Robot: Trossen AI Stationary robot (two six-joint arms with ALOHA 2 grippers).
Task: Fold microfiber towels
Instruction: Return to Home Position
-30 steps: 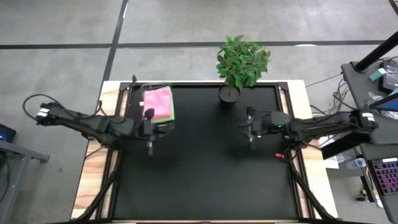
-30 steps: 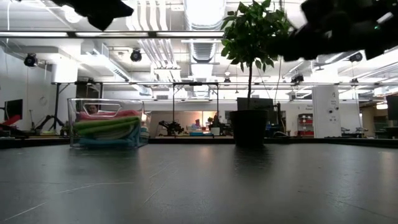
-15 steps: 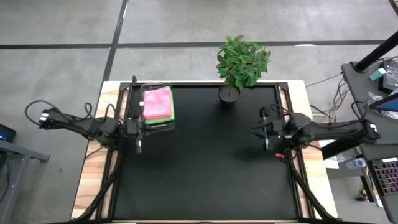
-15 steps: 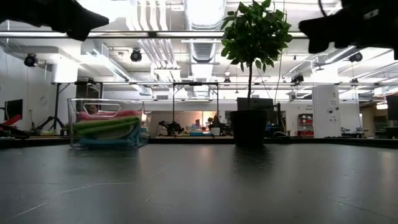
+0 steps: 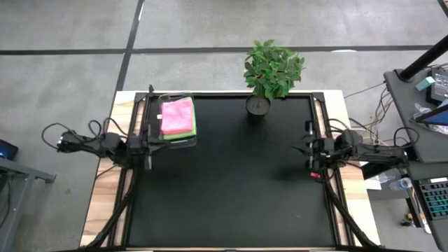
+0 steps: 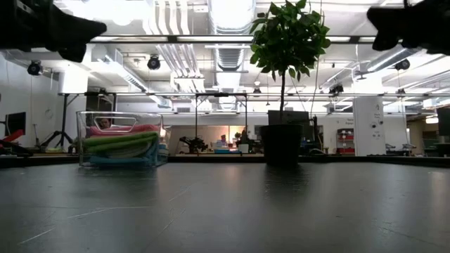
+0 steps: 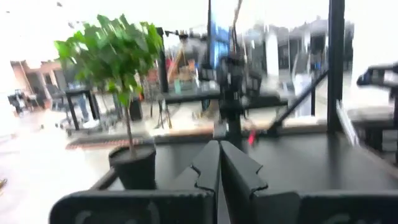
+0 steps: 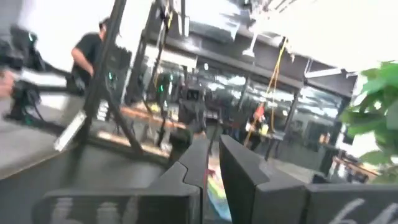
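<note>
The microfiber towels (image 5: 177, 117) lie stacked in a clear plastic bin (image 5: 187, 141) at the table's far left, pink on top and lime green under it. The low view shows the towels (image 6: 121, 144) with a blue one at the bottom. My left gripper (image 5: 149, 145) hangs shut at the table's left edge, just near of the bin, pointing level across the table (image 7: 219, 155). My right gripper (image 5: 306, 147) hangs at the right edge, shut with nothing between its fingers (image 8: 213, 152). Both grippers are above the table and show in the low view, left (image 6: 77, 31) and right (image 6: 383, 28).
A green potted plant (image 5: 269, 70) stands at the far edge, right of the middle. The black tabletop (image 5: 231, 189) stretches between the two arms. A metal frame (image 5: 318, 119) runs along the table's sides. Beyond the table a person (image 8: 87, 50) stands in the room.
Both arms have drawn back from over the table. My left gripper has gone toward the left edge and sunk a little. My right gripper has gone toward the right edge. Both stayed shut. The towels in the bin have not moved.
</note>
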